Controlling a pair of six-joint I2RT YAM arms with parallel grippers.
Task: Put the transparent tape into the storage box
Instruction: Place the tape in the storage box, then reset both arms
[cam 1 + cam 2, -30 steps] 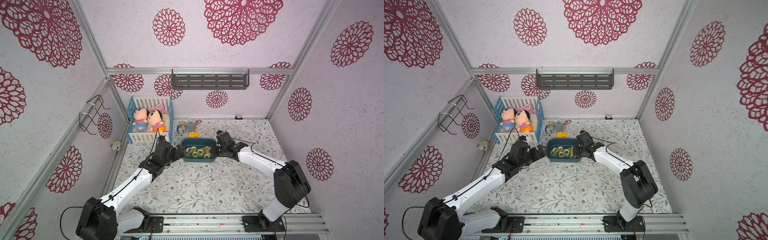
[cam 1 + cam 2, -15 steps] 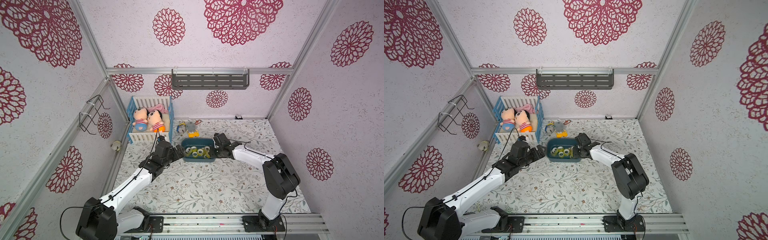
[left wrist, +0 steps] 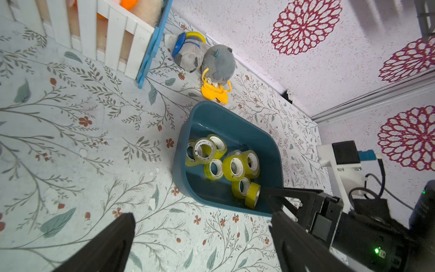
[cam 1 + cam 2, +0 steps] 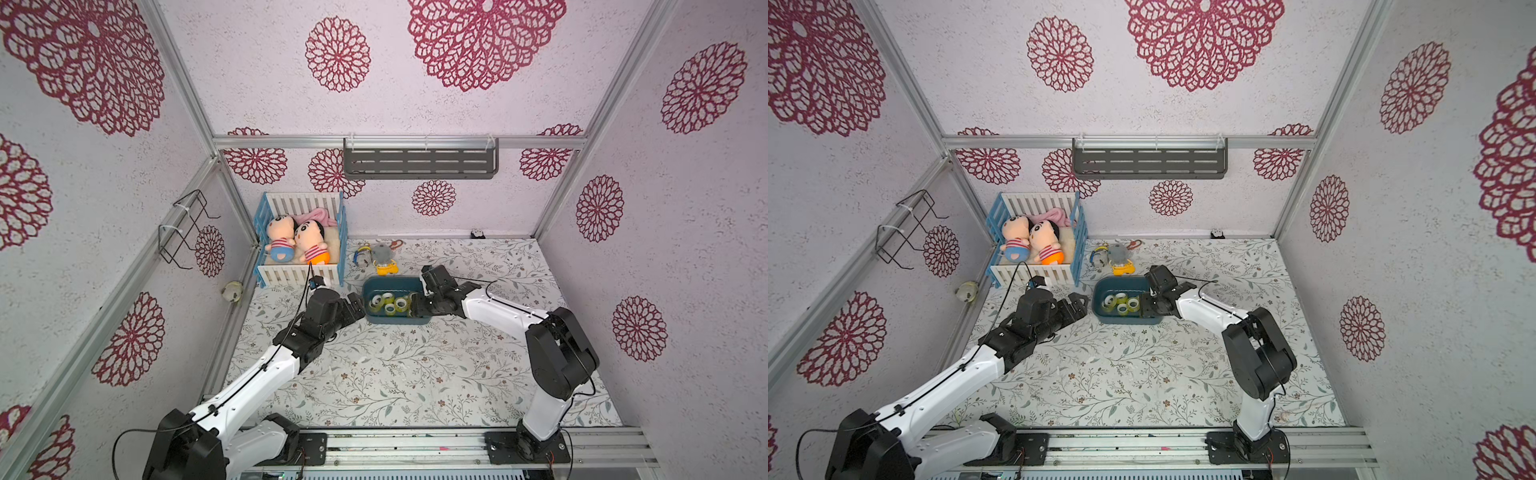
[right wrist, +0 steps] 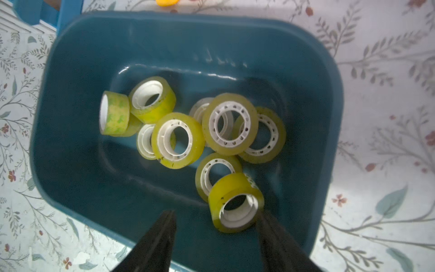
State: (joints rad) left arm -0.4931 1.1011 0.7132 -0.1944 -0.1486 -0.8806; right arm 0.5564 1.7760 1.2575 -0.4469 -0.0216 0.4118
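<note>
At left, the left gripper [image 4: 356, 304] sits just beside the box [image 4: 392, 286]. The left wrist view shows its jaws spread wide. It holds nothing and appears to touch nothing.

In the middle, the box stands on the floral table. All the tape [image 5: 177, 140] in view lies inside it, a loose heap of yellowish clear rolls with white plastic cores. Some lie flat and some stand on edge.

These rolls are probably light and stiff. The outer film looks smooth, so likely slippery, and a roll on its edge could trundle away. A sound hold would pinch across the two flat faces, or put one finger through the core and squeeze the wall.

At right, the right gripper [image 5: 216, 215] reaches over the box's right end. Its jaws are parted wider than a roll. One roll [image 5: 235, 202] sits tilted between them, low in the box, with its core facing the wrist camera. It seems to touch one finger and stands clear of the other, so it is not pinched.
</note>
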